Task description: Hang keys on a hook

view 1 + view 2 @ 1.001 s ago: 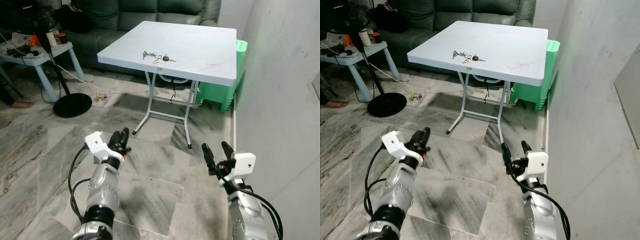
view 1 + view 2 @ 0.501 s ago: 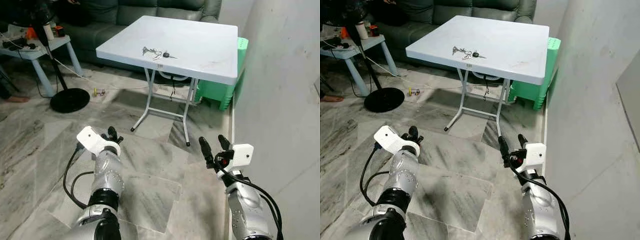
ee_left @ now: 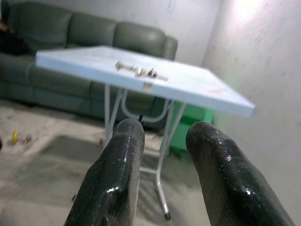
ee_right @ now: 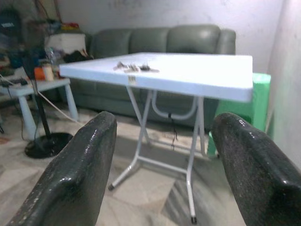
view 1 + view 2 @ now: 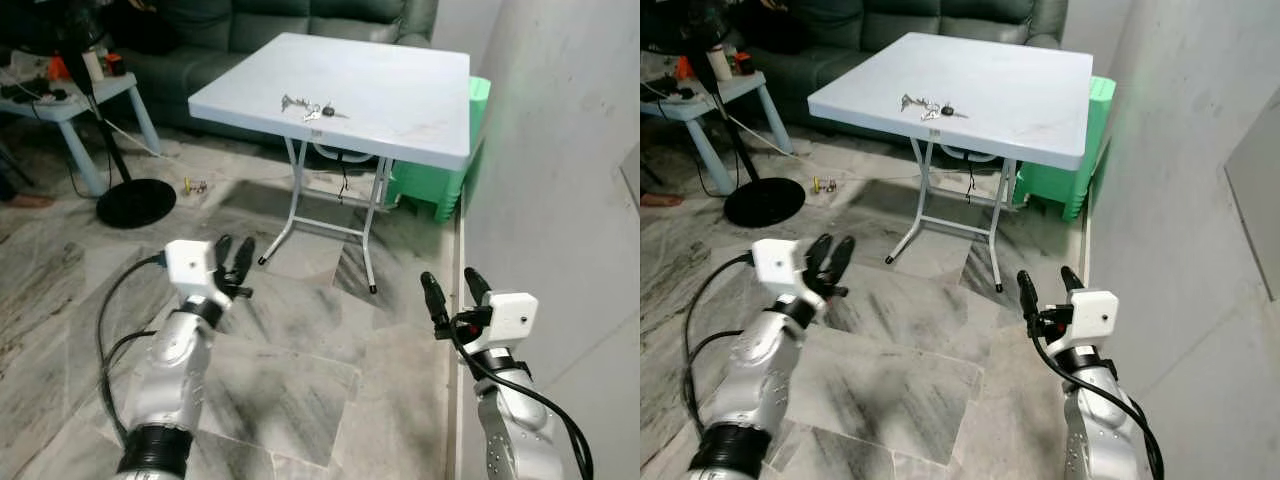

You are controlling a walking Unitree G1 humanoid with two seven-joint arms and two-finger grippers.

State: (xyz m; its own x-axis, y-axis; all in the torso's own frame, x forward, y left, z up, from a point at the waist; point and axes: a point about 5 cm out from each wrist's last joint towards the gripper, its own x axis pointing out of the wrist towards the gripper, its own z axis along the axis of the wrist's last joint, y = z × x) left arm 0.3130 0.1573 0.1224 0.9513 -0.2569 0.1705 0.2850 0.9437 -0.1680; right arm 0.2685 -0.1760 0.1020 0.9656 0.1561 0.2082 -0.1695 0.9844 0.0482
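None of the task looks done yet. The keys (image 5: 312, 107) lie in a loose bunch on top of the white folding desk (image 5: 400, 110), near its front edge, a little left of centre, untouched and well apart from both arms. The desk stands ahead of the robot against the wall (image 5: 560, 150), with a green stool (image 5: 440, 185) tucked beside it and a dark sofa (image 5: 300, 25) behind.

The left tool (image 5: 232, 262) is raised over the marble floor (image 5: 300, 350), its two black fingers slightly parted and holding nothing; in its wrist view they point toward the desk and the keys. The right tool (image 5: 453, 292) is also up, fingers spread wide and empty, close to the wall.

No hook can be made out in these views. By my reckoning everything remains: closing on the desk, picking up the keys, finding the hook and hanging them.
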